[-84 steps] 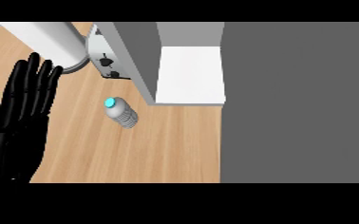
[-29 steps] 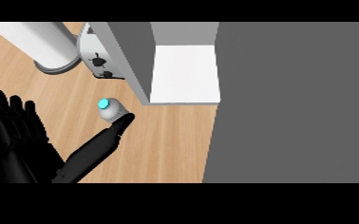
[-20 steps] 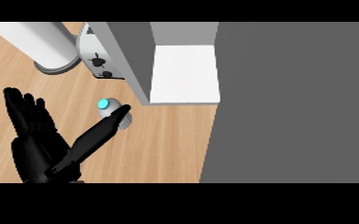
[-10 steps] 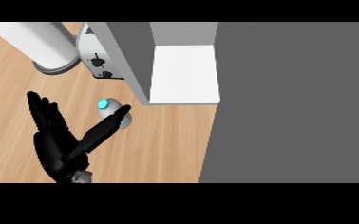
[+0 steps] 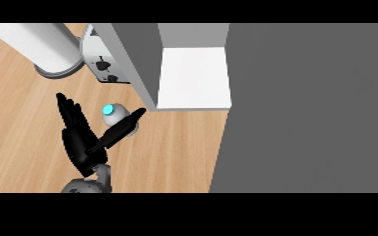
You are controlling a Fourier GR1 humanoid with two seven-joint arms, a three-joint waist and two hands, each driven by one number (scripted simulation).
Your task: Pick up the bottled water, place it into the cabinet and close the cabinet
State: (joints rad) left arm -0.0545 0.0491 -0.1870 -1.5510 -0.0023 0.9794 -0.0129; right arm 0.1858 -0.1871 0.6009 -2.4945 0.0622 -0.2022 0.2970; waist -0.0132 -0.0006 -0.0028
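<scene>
Head view, hand (image 5: 80,139) splayed, thumb across bottle (image 5: 118,118)

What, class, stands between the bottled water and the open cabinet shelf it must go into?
The cabinet's grey left side wall and the thumb tip do. The bottled water lies on the counter just left of the cabinet's white shelf. The robot hand already reaches it, thumb across the bottle and fingers on its left.
</scene>
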